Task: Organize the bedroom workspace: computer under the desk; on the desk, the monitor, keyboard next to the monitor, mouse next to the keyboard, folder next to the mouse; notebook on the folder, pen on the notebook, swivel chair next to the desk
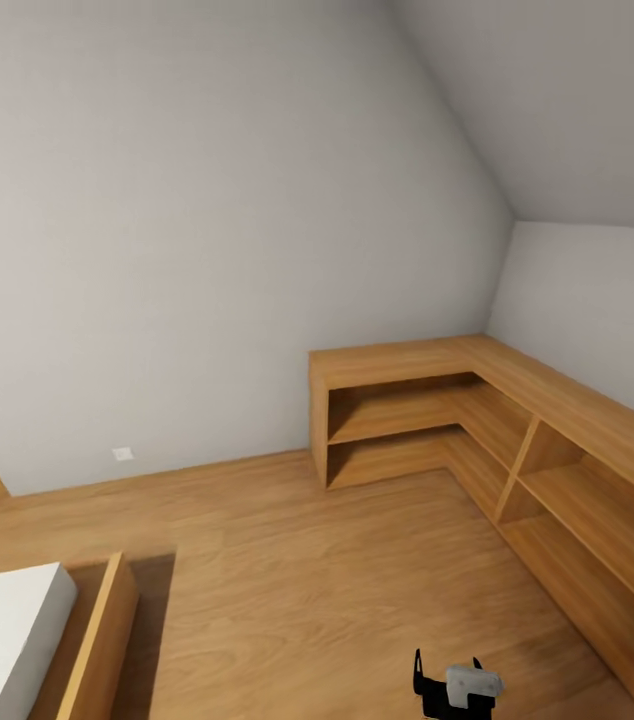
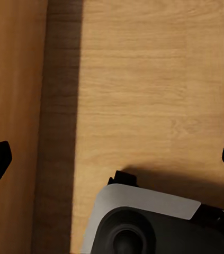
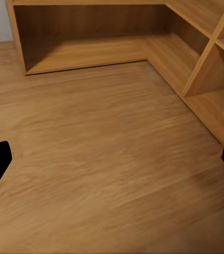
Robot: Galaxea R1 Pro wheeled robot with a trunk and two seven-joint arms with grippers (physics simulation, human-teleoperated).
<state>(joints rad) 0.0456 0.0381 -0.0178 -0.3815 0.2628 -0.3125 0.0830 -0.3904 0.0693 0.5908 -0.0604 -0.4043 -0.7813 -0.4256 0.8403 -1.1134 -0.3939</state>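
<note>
We see low wooden shelving (image 1: 517, 420) running in an L along two grey walls (image 1: 207, 230), its open compartments bare. We see a light wood floor (image 1: 337, 570) in front of it. At the near left, a wooden bed frame (image 1: 97, 640) holds a white mattress (image 1: 2, 630). A small white wall socket (image 1: 123, 454) sits just above the floor.
</note>
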